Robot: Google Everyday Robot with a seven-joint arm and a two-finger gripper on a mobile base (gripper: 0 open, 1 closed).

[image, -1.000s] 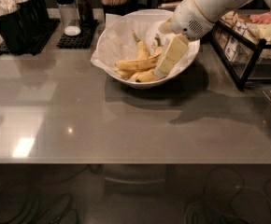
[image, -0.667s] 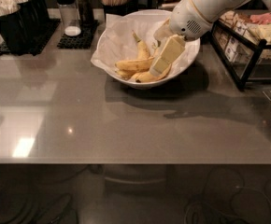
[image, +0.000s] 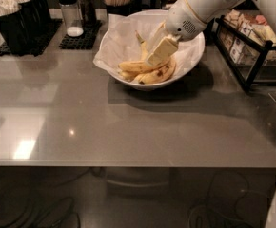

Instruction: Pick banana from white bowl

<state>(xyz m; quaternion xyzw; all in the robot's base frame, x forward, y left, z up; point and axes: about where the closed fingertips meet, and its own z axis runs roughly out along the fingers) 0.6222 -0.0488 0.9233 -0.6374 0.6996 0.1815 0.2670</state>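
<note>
gripper (image: pixel 160 52) is hanging inside white bowl (image: pixel 191 61), angled in from 1 o'clock, overlapping banana (image: pixel 133 66) lying toward 6 o'clock; grip state: cannot tell

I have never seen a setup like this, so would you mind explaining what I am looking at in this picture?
This is a single view from a camera looking down across a grey counter; where the camera is mounted is not known. The white shape coming in from the upper right is a robot arm. At its tip is a gripper, a clamp for picking things up. The gripper is lowered into a white bowl lined with paper, just over some yellow bananas. I cannot tell whether it holds one. At the back stand black holders and shakers. A wire rack sits to the right.
</note>
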